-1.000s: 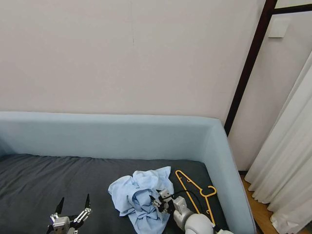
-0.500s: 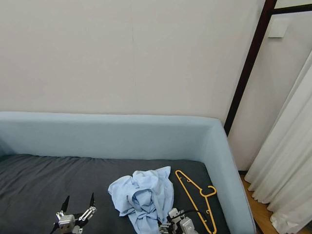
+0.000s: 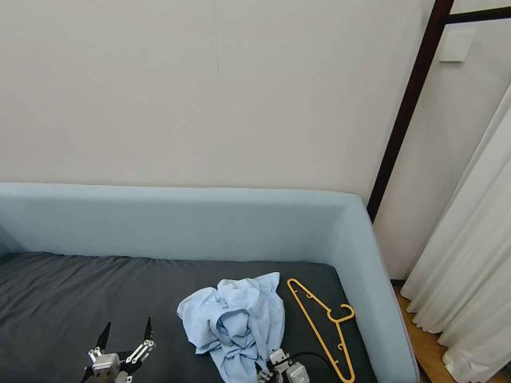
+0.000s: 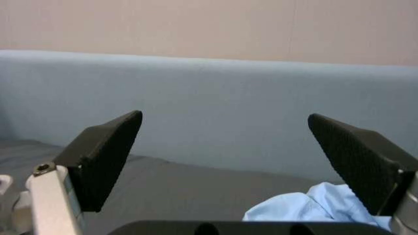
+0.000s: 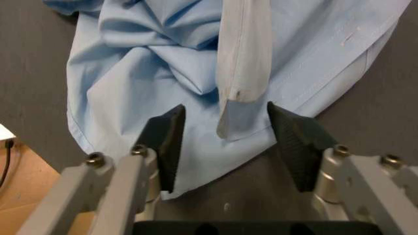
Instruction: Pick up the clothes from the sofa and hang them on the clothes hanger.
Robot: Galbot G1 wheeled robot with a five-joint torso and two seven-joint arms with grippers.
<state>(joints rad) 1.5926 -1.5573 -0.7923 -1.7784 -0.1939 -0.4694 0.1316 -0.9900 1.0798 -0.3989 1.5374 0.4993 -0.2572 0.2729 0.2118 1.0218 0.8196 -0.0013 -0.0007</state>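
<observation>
In the head view we see a crumpled light-blue shirt [image 3: 235,323] on the dark seat of the sofa [image 3: 361,247], with an orange clothes hanger [image 3: 321,329] lying flat just beside it. The left end effector [image 3: 125,333] hovers over bare seat, apart from the shirt, while the right end effector [image 3: 275,369] sits at the shirt's near edge. In the left wrist view its fingers are spread wide and empty, facing the backrest [image 4: 222,93]. In the right wrist view the parted fingers [image 5: 295,142] straddle a fold at the shirt's hem, gripping nothing.
</observation>
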